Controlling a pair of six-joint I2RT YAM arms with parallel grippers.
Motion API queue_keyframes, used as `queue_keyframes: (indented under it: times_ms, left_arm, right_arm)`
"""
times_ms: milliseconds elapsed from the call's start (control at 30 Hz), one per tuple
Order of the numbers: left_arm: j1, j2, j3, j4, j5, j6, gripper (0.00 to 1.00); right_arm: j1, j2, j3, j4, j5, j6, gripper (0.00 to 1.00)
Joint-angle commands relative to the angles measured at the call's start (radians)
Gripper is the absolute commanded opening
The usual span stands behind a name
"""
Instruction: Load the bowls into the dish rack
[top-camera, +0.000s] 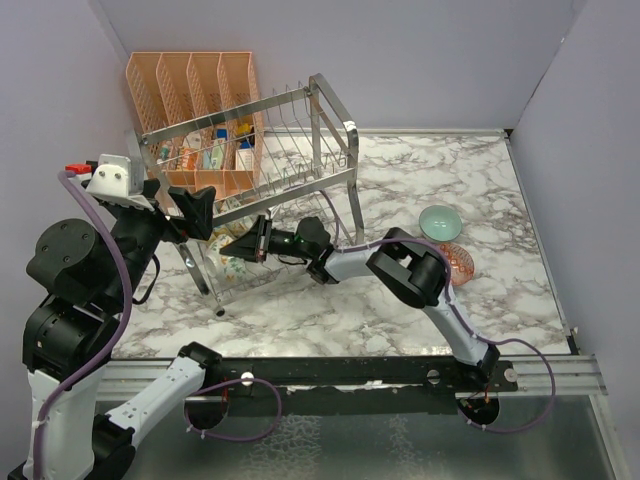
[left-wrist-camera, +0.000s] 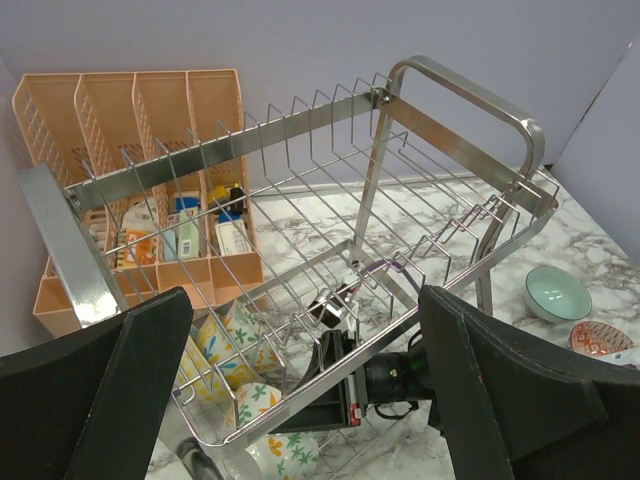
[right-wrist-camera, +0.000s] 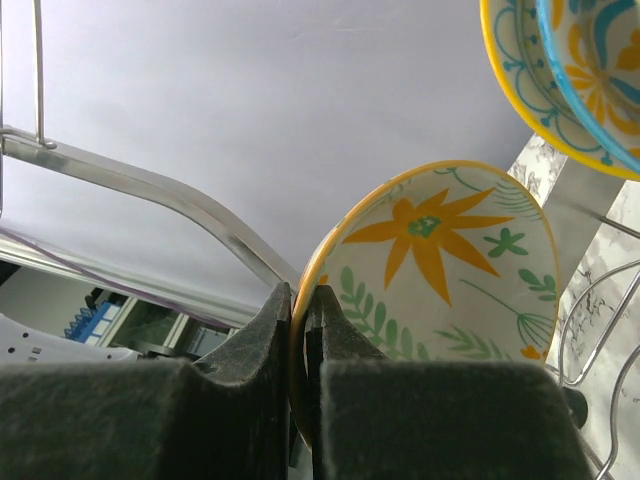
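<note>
Five bowls show in all. Two sit on the bench (top-camera: 400, 170) at the right of the top view, well apart from the rack (top-camera: 335, 150): a teal bowl (top-camera: 440, 221) and, just below it, a red-orange bowl (top-camera: 461, 263) partly hidden by the right arm. The other three are in the rack's lower tier, at the lower left of the left wrist view: a yellow-rimmed bowl, a blue-rimmed bowl (left-wrist-camera: 225, 345) and an orange-flower bowl (left-wrist-camera: 257, 402) at the bottom edge.

The right claw (right-wrist-camera: 300, 295) reaches into that tier and is clenched on the orange-flower bowl, its two fingers pinching the rim so the bowl stands on edge. The yellow-rimmed and blue-rimmed bowls hang in the upper right corner of the right wrist view.

The left claw (left-wrist-camera: 305, 300) is released, jaws spread wide, holding nothing, near the rack's left end.

One peach organizer (top-camera: 190, 75) with four slots stands behind the rack, at the upper left.
</note>
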Motion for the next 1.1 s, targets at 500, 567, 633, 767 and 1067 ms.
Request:
queue_keyframes:
  times_ms: [500, 567, 633, 767, 1067]
  left_arm:
    - [-0.010, 0.011, -0.001, 0.004, -0.020, 0.031, 0.99]
    - [-0.010, 0.013, -0.001, 0.002, -0.020, 0.032, 0.99]
    - [-0.010, 0.012, 0.000, 0.003, -0.020, 0.032, 0.99]
    - [-0.010, 0.013, 0.001, 0.003, -0.020, 0.031, 0.99]
    - [-0.010, 0.017, 0.009, -0.002, -0.026, 0.028, 0.99]
  right_arm:
    - [0.004, 0.085, 0.075, 0.002, 0.001, 0.007, 0.12]
    - [0.003, 0.086, 0.073, 0.000, -0.004, 0.002, 0.19]
    - [0.004, 0.081, 0.071, -0.004, -0.006, -0.009, 0.24]
    - [0.002, 0.072, 0.073, -0.002, -0.020, -0.019, 0.29]
    - [0.004, -0.003, 0.039, 0.025, -0.038, -0.052, 0.35]
